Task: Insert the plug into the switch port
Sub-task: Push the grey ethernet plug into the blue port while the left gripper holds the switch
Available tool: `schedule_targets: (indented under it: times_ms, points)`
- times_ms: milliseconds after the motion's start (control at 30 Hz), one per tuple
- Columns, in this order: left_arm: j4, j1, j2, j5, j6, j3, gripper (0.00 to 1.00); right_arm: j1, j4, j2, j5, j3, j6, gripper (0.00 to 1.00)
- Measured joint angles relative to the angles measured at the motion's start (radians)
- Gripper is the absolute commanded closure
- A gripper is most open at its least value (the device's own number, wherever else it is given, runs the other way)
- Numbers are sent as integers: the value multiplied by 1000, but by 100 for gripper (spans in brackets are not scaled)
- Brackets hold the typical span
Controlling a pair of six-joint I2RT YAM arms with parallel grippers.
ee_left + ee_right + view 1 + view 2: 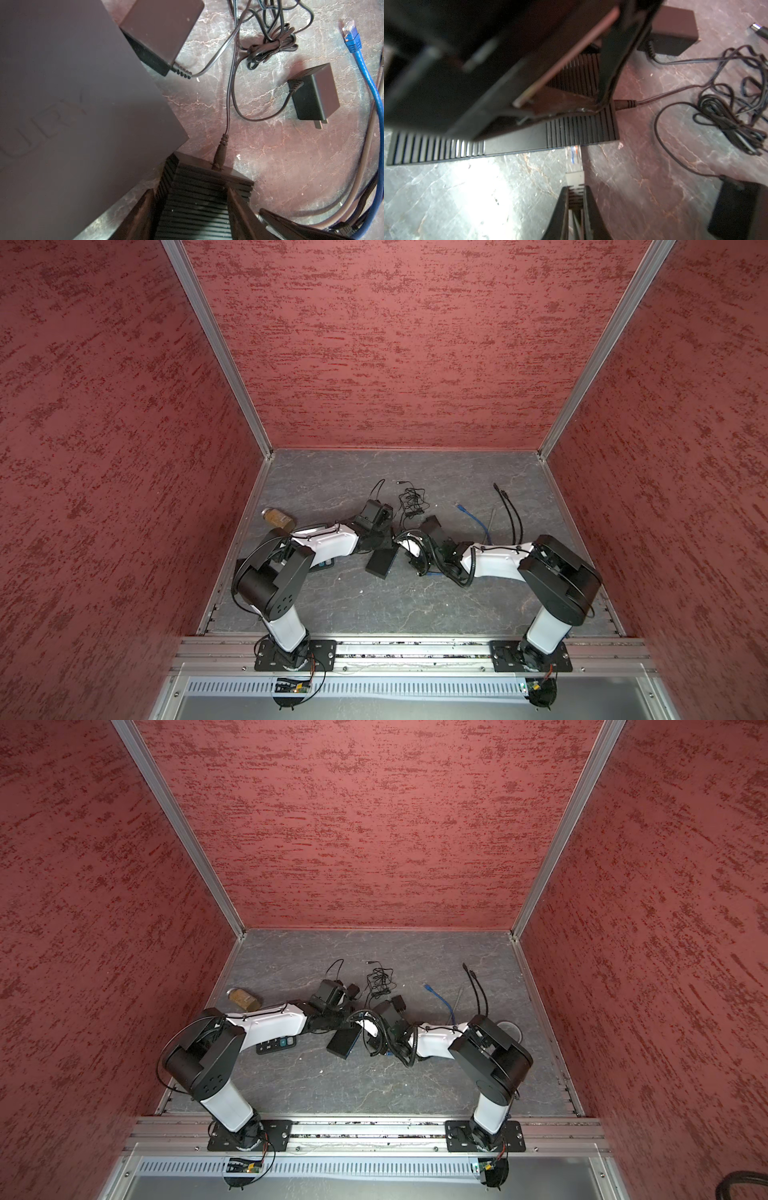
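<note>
The switch (197,187) is a black ribbed box on the grey floor, seen in both top views (380,563) (343,1042). My left gripper (191,190) is part open around it, one finger on each ribbed side. A black barrel connector (219,158) sits in its far end. My right gripper (575,188) is shut on the plug (574,166), which has a pale grey boot and a clear tip. The tip meets the long front edge of the switch (517,143). The port itself is hidden, so I cannot tell how deep the tip sits.
A large dark box (62,104) lies right beside the switch. Two black power adapters (160,31) (315,97) and a tangle of thin black cord (270,47) lie beyond. A blue network cable (351,37), a jar (278,517) and a remote (276,1044) rest nearby.
</note>
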Motion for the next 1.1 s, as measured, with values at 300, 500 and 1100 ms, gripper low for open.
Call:
schedule_targets:
  times_ms: [300, 500, 1100]
  points:
    - [40, -4, 6, -1, 14, -8, 46, -6, 10, 2, -6, 1, 6, 100]
    - [85, -4, 12, -6, 50, -20, 46, -15, 56, 18, -19, -7, -11, 100]
    - [222, 3, 47, -2, 171, -39, 48, -29, 163, 50, -5, -32, -30, 100]
